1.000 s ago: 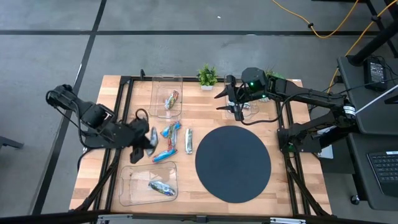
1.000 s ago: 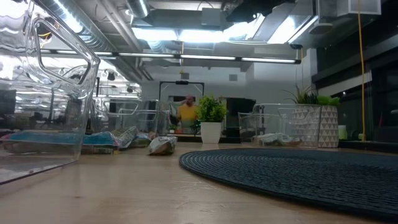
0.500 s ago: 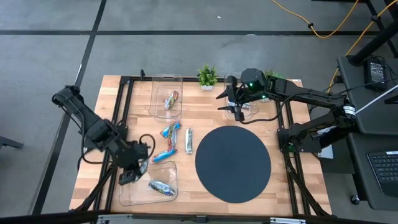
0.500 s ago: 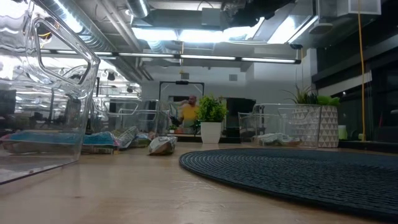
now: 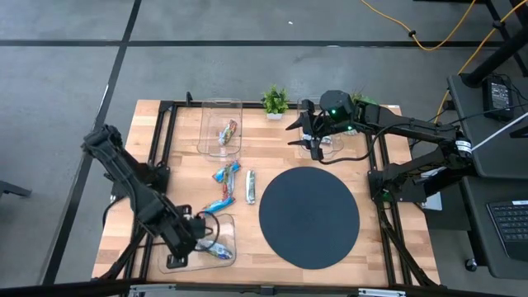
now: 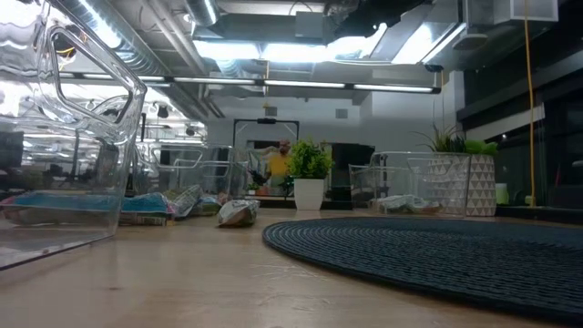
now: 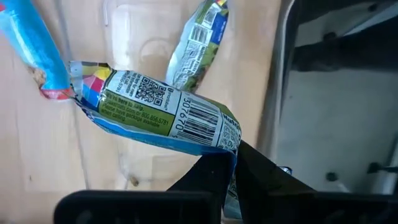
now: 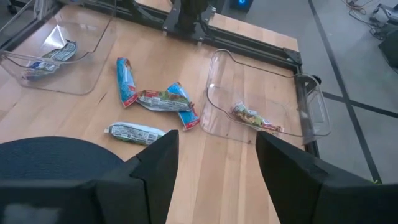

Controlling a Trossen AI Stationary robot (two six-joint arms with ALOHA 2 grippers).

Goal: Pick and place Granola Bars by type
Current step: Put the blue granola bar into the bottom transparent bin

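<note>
My left gripper (image 5: pixel 188 245) reaches down over the clear near-left tray (image 5: pixel 169 235) and is shut on a granola bar with a blue and green wrapper (image 7: pixel 161 112). Another bar (image 5: pixel 216 248) lies in that tray. Loose bars lie on the wood beside the mat: two blue ones (image 5: pixel 224 173) (image 5: pixel 219 204), a green-and-red one and a silver-white one (image 5: pixel 250 186). A red-orange bar (image 5: pixel 228 132) lies in the far-left tray (image 5: pixel 221 107). My right gripper (image 8: pixel 214 180) stands open above the far-right tray (image 5: pixel 334 148), holding nothing. My left gripper pinches one crimped end of the bar (image 7: pixel 225 144) between its two fingers, which slant steeply down from the table's left. The rest of the bar sticks out beyond the fingertips over the tray. Whether its far end touches the tray floor cannot be told.
A round dark mat (image 5: pixel 309 216) fills the table's middle right. A small potted plant (image 5: pixel 275 101) stands at the far edge, and another (image 5: pixel 363 99) stands behind the right arm. A black frame rail (image 5: pixel 157 165) runs along the left side. A person in yellow (image 6: pixel 273 164) shows far off.
My left gripper, shut on the bar throughout, has swung from beside the loose bars toward the table's near edge. It has sunk over the near-left tray and tipped to point more steeply down.
</note>
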